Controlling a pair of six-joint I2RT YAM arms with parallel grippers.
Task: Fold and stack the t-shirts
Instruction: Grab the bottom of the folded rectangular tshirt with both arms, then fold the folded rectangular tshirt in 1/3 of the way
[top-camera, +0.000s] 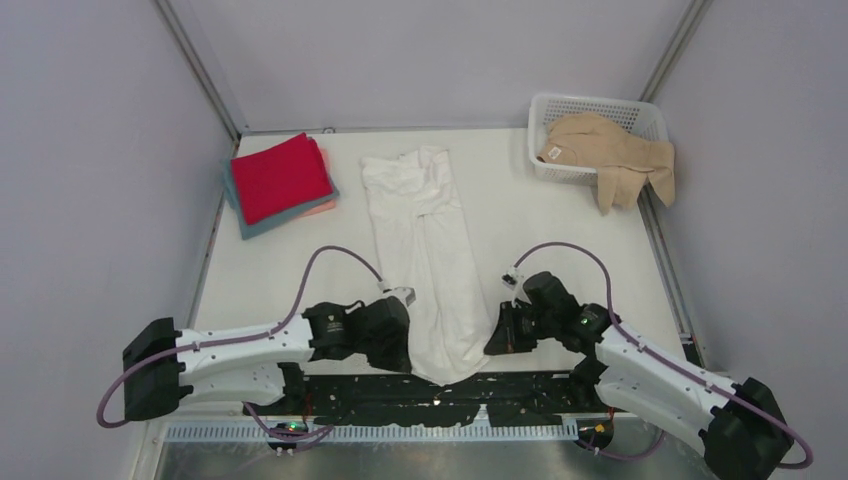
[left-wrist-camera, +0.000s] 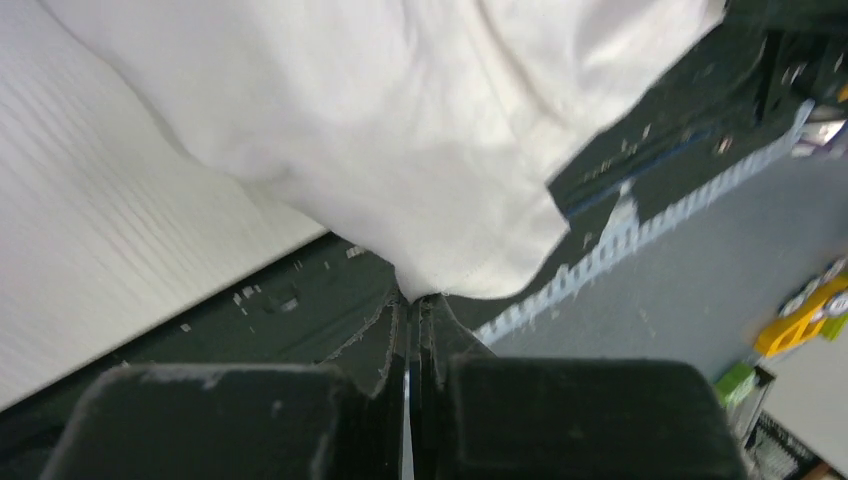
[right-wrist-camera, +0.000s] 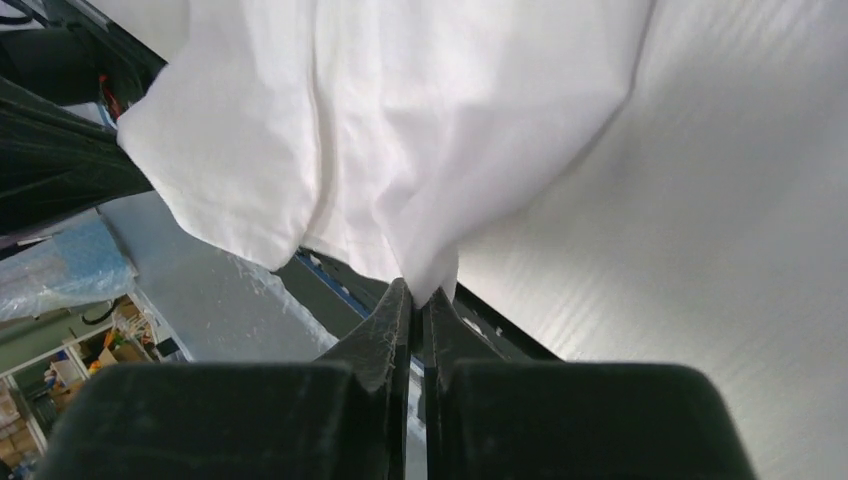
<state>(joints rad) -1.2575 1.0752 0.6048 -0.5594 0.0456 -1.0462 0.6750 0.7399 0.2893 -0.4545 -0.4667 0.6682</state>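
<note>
While in 2 grippers (left-wrist-camera: 412, 300) (right-wrist-camera: 417, 292), white t-shirt (top-camera: 425, 240).

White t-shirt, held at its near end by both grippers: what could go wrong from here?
1. The left gripper and right gripper each pinch only a small bit of the hem at their tips, so the white t-shirt may slip out when pulled.
2. Its far end lies bunched and creased, so a fold made now may come out uneven.

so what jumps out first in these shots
A long white t-shirt stretches down the middle, its near hem pinched by the left fingers and right fingers. A red-topped folded stack sits far left; a tan shirt spills from the basket far right.
</note>
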